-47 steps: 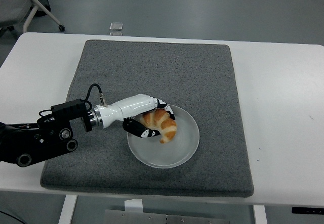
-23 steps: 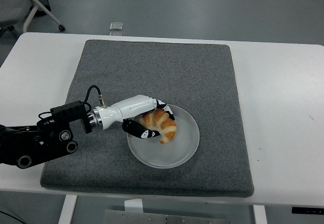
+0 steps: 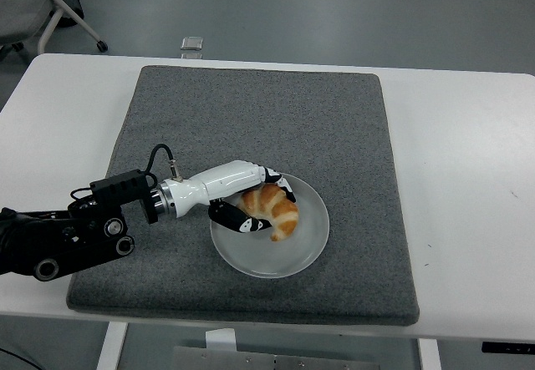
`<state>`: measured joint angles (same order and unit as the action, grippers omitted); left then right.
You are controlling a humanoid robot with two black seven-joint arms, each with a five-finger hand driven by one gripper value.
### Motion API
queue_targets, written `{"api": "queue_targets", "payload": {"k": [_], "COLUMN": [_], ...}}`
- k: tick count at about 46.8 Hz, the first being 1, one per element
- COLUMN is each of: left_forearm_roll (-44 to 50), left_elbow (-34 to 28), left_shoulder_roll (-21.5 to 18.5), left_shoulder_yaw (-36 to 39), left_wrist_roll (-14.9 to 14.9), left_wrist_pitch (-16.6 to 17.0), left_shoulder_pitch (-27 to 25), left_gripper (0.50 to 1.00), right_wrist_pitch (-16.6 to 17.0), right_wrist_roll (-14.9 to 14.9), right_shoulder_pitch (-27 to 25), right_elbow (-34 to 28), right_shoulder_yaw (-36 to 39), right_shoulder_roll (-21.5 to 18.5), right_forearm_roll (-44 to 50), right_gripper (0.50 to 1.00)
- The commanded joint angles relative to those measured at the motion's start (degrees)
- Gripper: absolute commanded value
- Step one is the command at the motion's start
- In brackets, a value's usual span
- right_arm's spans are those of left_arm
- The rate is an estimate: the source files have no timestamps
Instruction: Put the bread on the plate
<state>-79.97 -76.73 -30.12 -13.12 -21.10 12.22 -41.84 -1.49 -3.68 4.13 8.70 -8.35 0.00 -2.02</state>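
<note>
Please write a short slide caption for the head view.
Left hand holds a croissant over the plate on a grey mat.

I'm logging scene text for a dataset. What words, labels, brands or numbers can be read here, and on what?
None can be read.
Left robot hand, croissant, plate, grey mat, table: no print shows.
Small object on the floor past the table: too small to tell.
</note>
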Motion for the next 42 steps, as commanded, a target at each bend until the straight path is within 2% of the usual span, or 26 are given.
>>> {"api": "queue_targets", "payload": {"k": [1,5,7,11,34,39,42], "left_forearm_roll": [0.0,0.0,0.2,0.7,2.2,5.3,8.5], "left_elbow": [0.0,0.0,0.0,0.0,-1.0,-2.4,-2.7], "left_shoulder_roll": [0.1,0.1,0.1,0.1,-0.2,-0.6,-0.7], "left_shoulder_yaw": [0.0,0.0,0.0,0.0,-0.6,-0.9,-2.1], "left_wrist_roll": [0.0,0.0,0.0,0.0,0.1,0.2,0.3], "left_wrist_pitch": [0.0,-0.1,-0.1,-0.2,-0.5,-1.6,-3.5], "left_shoulder_pitch": [0.0,0.0,0.0,0.0,-0.5,-1.0,-1.7], "left_gripper": [0.853,0.893,0.936,0.988,0.990,0.990,0.990], "right_wrist_pitch": [0.0,0.0,0.0,0.0,0.0,0.0,0.0], "right_wrist_roll": [0.0,0.0,0.0,0.0,0.0,0.0,0.0], "right_shoulder_pitch": [0.0,0.0,0.0,0.0,0.0,0.0,0.0], "right_elbow": [0.0,0.0,0.0,0.0,0.0,0.0,0.0], "right_shoulder_yaw": [0.0,0.0,0.0,0.0,0.0,0.0,0.0], "right_shoulder_roll": [0.0,0.0,0.0,0.0,0.0,0.0,0.0], "right_forearm_roll": [0.0,0.0,0.0,0.0,0.0,0.0,-0.1], "right_gripper": [0.930,0.930,0.930,0.930,0.930,0.930,0.930]}}
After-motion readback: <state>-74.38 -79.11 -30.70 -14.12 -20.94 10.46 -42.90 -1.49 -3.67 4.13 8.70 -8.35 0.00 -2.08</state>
